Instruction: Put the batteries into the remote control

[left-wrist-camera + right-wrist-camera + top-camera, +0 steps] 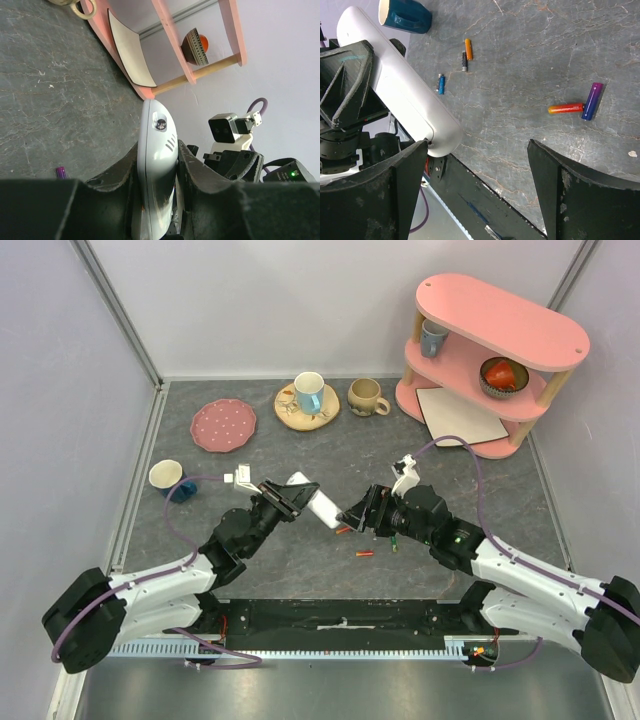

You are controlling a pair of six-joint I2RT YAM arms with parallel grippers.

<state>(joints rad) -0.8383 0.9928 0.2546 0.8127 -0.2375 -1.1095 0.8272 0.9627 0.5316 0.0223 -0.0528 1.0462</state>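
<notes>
Our left jaws clamp the remote control point(312, 502), our right jaws wide beside its end, batteries point(566, 108) on the bench point(330, 450) nearby.

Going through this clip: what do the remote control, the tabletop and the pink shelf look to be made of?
The remote control looks like smooth white plastic: it has a soft sheen and moulded slots. The tabletop is dark grey and matt with pale veins, like slate, though it could be a printed mat. The pink shelf seems to be painted board, matt, on bare light wooden posts.
</notes>
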